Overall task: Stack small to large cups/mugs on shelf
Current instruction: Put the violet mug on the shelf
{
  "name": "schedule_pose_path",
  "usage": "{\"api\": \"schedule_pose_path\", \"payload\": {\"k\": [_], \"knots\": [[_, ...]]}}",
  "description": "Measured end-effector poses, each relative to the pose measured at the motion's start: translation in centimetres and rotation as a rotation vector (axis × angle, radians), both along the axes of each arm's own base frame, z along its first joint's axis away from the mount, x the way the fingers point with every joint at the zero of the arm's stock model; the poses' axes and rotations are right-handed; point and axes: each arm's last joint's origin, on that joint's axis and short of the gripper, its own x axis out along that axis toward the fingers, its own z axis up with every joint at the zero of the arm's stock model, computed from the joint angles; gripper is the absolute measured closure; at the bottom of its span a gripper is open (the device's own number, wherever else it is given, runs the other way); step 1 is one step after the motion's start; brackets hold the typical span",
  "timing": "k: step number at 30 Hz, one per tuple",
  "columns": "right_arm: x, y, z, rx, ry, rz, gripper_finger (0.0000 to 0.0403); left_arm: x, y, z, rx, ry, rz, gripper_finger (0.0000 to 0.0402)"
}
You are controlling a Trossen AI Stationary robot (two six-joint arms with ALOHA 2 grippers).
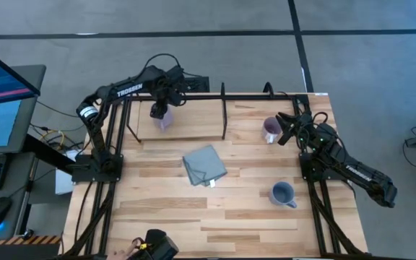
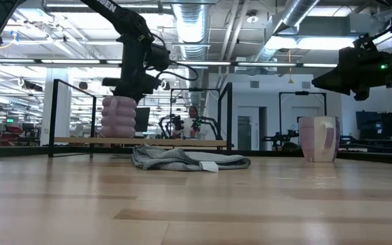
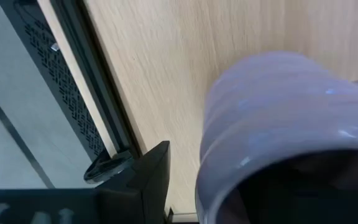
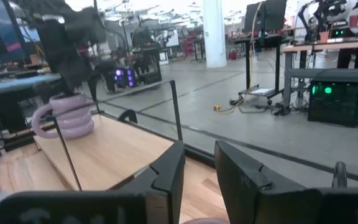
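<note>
High view shows the left jaws [image 1: 160, 106] part open at the light purple mug [image 1: 162, 118], which sits on the shelf [image 1: 193, 123] left of its black divider [image 1: 224, 112]. The right jaws [image 1: 286, 128] hang open, holding nothing, just beside the darker purple mug [image 1: 270, 130]. The blue-grey mug [image 1: 283, 193] and grey cloth [image 1: 204, 165] rest on the table [image 1: 193, 217].

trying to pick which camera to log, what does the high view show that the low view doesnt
Only the high view shows the blue-grey mug near the right arm's base, and the shelf in full with its upright divider.

Only the low view shows the light purple mug resting on the shelf board rather than lifted, plus the room behind.

Both show the left gripper at the light purple mug, the right gripper beside the darker purple mug, and the folded cloth mid-table.
</note>
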Motion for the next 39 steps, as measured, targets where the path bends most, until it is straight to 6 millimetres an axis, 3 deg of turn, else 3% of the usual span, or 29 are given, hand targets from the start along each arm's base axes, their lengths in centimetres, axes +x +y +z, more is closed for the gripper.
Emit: {"api": "schedule_pose_path", "payload": {"k": [16, 27, 32, 39], "knots": [[0.7, -0.5, -1.2, 0.095, 0.112, -0.003, 0.0289, -0.6, -0.5, 3.0, -0.037, 0.049, 0.053, 0.0240], [0.7, -0.5, -1.3, 0.107, 0.114, -0.003, 0.0289, -0.5, -0.3, 6.3, 0.036, 0.006, 0.102, 0.0240], [0.7, -0.5, -1.3, 0.107, 0.114, -0.004, 0.0289, 0.0, -0.4, 7.7, 0.052, -0.074, 0.157, 0.0240], [0.7, -0.5, -1.3, 0.107, 0.114, -0.004, 0.0289, 1.6, -1.7, 8.3, -0.100, -0.256, 0.134, 0.0240]]}}
